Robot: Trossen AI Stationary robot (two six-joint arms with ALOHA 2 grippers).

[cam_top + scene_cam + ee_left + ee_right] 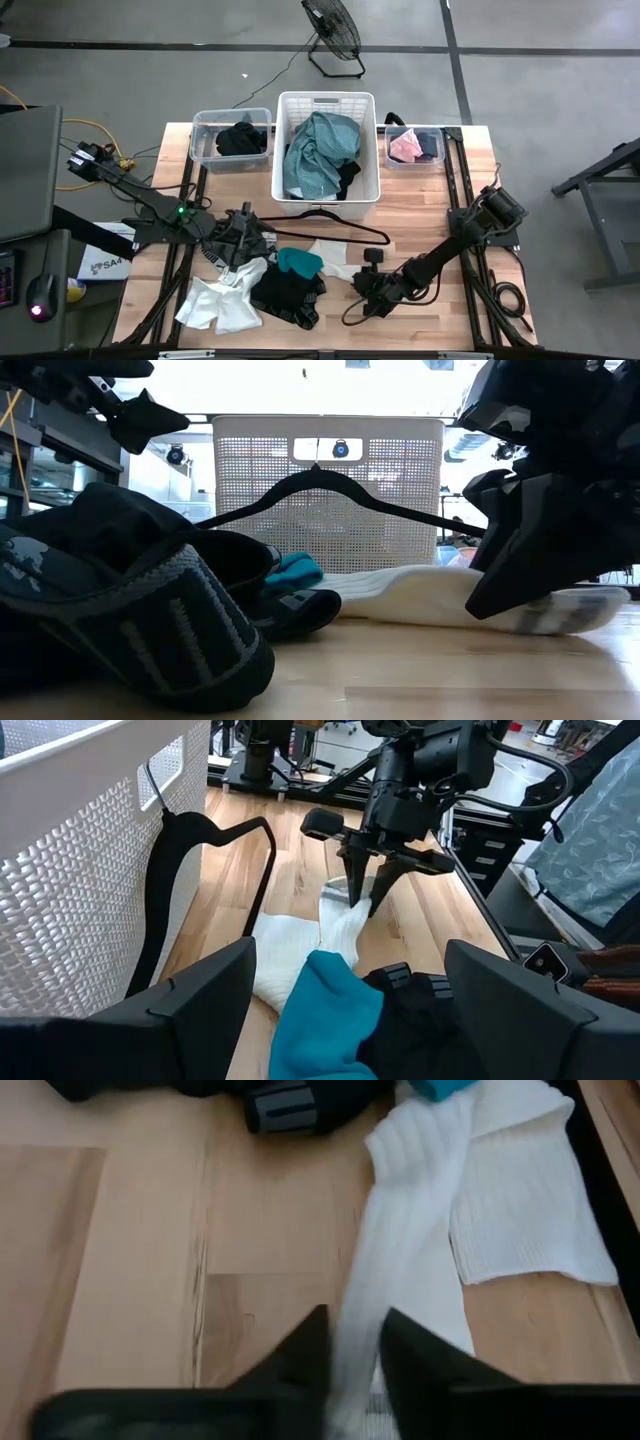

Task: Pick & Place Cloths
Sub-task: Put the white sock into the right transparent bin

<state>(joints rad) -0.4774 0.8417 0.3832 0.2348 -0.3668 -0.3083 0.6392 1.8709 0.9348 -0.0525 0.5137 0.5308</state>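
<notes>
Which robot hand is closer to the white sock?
The right one. The right gripper has its jaws pinched on the white sock at one end. The left gripper waits open over the dark clothes, across the pile from it.

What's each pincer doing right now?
Left pincer: open, empty, over the dark clothes.
Right pincer: shut on the white sock.

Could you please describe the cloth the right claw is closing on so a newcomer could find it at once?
Start at the white laundry basket and come forward past the black hanger. Beside the bright teal cloth lies a white ribbed sock, pinched by the right claw. It is the only long, pale knitted piece there.
</notes>
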